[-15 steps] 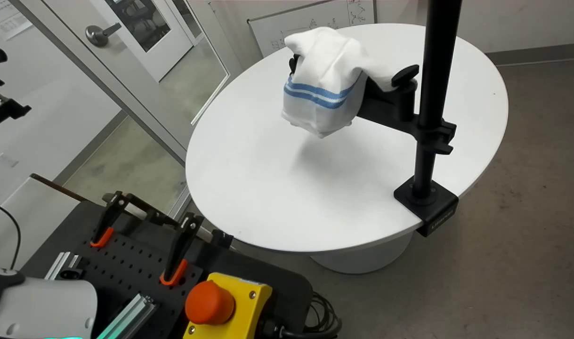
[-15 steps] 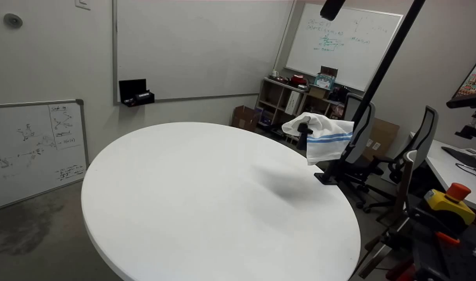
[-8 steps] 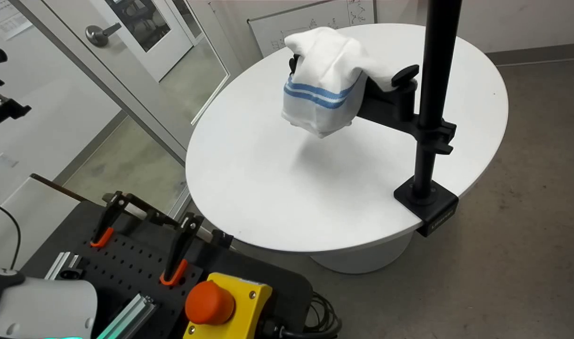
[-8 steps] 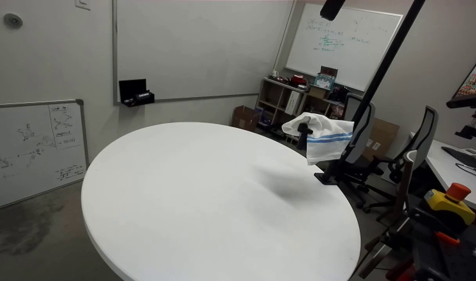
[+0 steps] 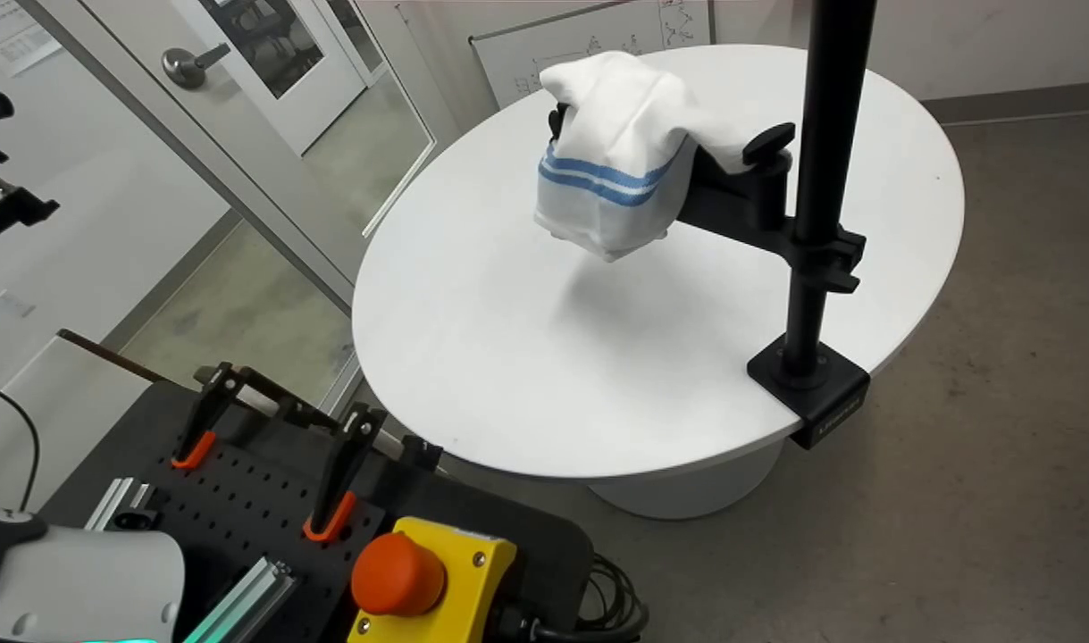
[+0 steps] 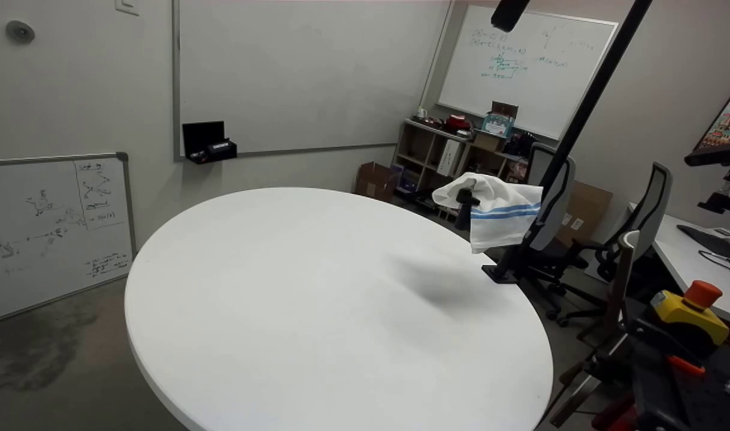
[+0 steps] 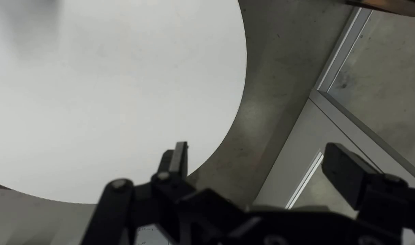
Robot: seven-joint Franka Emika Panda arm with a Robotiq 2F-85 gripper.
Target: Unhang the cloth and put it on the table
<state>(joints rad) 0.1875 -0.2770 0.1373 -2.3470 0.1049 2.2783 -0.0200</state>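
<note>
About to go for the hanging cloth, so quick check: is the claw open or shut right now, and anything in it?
Claw: open, holding nothing.

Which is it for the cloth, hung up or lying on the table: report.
Hung up: in an exterior view the cloth drapes over a black arm on the stand, its lower edge above the table.

Claw (image 7: 256,153) is seen in blk; past it in wrist view, table (image 7: 125,88) is shown plain wht and floor (image 7: 282,61) mottled gry. In both exterior views, cloth (image 5: 620,134) is seen wht, crossed w/ two blue stripes, pole (image 5: 832,107) solid blk, button box (image 5: 473,580) yel., its button (image 5: 398,574) coloured orange-red.
</note>
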